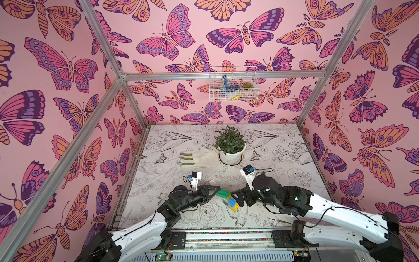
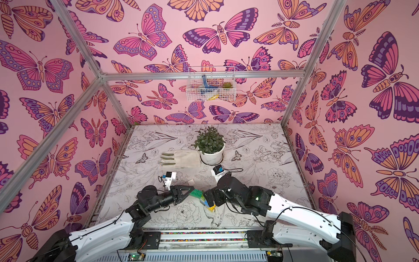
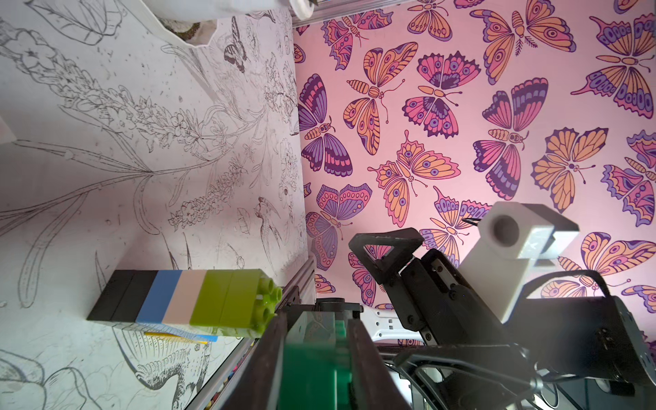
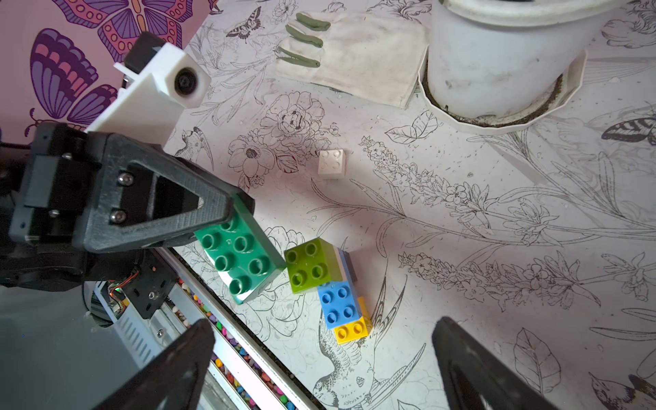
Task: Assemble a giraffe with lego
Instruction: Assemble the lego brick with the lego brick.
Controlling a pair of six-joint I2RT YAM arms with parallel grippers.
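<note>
a: what's biggest?
b: the floral-print table (image 4: 461,248), then the round white plastic plant pot (image 4: 497,64).
a: the half-built brick giraffe (image 4: 309,266)?
b: upright, on the robot's side of the pot. right gripper (image 4: 323,324) hangs near it, jaws wide apart, empty.
a: left gripper (image 4: 234,223)?
b: clamped on the long dark green studded brick (image 4: 241,262), just beside the giraffe's lime top.
a: smallest?
b: a loose square white brick (image 4: 332,163) between pot and giraffe.

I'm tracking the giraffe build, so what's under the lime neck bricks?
Under the lime neck bricks sit a white brick, the blue body and two black leg bricks. A yellow leg brick shows under the blue body's other end; anything beneath it is covered.
</note>
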